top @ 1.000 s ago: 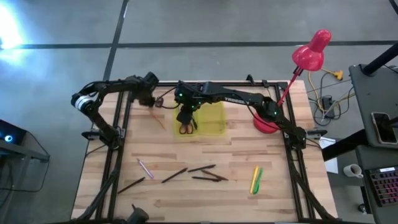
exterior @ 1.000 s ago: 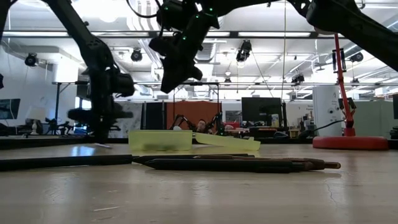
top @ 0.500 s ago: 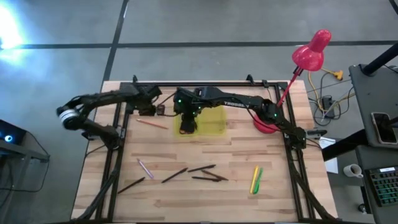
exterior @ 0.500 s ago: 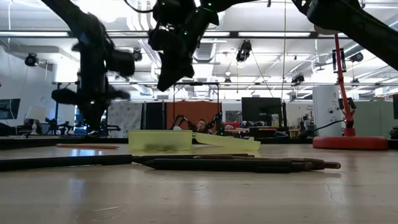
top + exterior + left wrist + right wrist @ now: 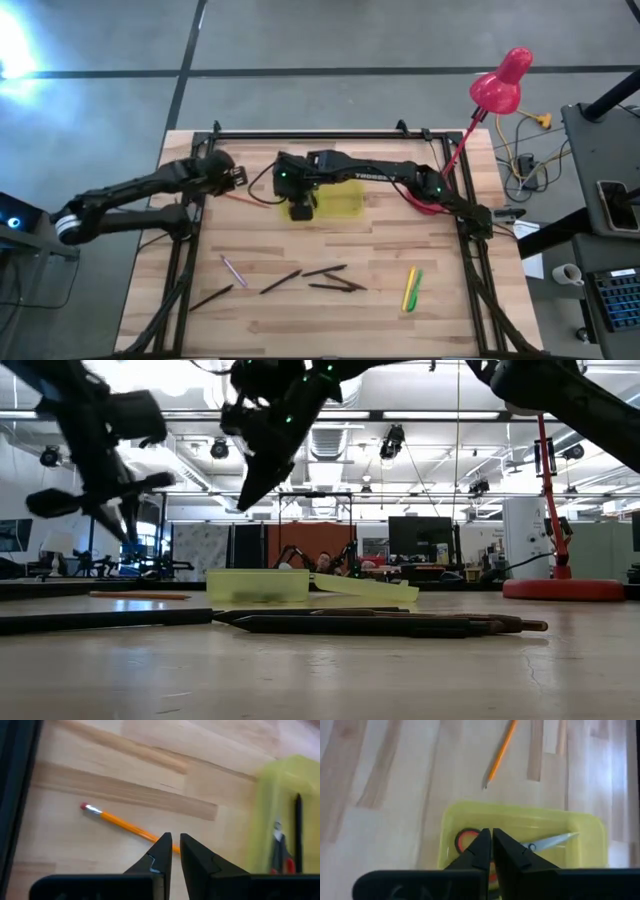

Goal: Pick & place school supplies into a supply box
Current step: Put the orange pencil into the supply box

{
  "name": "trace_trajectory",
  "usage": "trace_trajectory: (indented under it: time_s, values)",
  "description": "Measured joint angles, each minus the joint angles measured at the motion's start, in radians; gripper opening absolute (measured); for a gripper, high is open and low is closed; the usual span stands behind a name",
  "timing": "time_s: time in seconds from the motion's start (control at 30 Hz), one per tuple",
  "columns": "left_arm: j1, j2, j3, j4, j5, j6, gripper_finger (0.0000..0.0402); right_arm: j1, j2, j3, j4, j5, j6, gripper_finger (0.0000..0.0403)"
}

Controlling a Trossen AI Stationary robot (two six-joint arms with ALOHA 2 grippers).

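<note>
The supply box (image 5: 338, 198) is a translucent yellow-green case at the table's far middle, lying open. Red-handled scissors (image 5: 552, 840) and a dark pen (image 5: 298, 820) lie inside it. My right gripper (image 5: 491, 834) hangs shut over the box's left end (image 5: 300, 211), well above it in the low view (image 5: 246, 500). An orange pencil (image 5: 250, 198) lies flat on the table just left of the box. My left gripper (image 5: 171, 841) hovers above that pencil (image 5: 120, 822), its fingers a narrow slit apart with nothing between them.
Several dark pens (image 5: 325, 275), a pink pen (image 5: 233, 268) and a yellow and a green marker (image 5: 411, 288) lie on the near half of the table. A pink desk lamp (image 5: 497, 85) stands at the far right, its round base (image 5: 428, 203) right of the box.
My left gripper has risen from the table and drawn back toward the table's left edge, rolling as it went. The orange pencil, slanting beside it a second ago, now lies flat on the table. My right gripper has rolled and shifted slightly leftward above the box.
</note>
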Motion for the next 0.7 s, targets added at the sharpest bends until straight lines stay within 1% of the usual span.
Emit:
trace_trajectory:
  time_s: [0.17, 0.3, 0.4, 0.53, 0.7]
  values:
    - [-0.003, -0.039, -0.103, 0.114, 0.023, -0.001, 0.0022, 0.019, 0.029, 0.003, 0.127, -0.050, 0.074, 0.0009]
    - [-0.001, -0.053, -0.126, 0.183, 0.027, 0.035, 0.0022, 0.019, 0.065, 0.012, 0.236, -0.052, 0.117, 0.0009]
    - [0.000, -0.037, -0.129, 0.192, 0.027, 0.090, 0.0022, 0.017, 0.086, 0.012, 0.272, -0.051, 0.228, 0.0009]
    - [-0.001, 0.033, -0.149, 0.213, 0.039, 0.159, 0.0022, 0.019, 0.107, 0.011, 0.251, -0.051, 0.348, 0.0009]
    - [-0.001, 0.187, -0.166, 0.414, 0.041, 0.247, 0.0022, 0.017, 0.100, 0.013, 0.241, -0.049, 0.369, 0.0009]
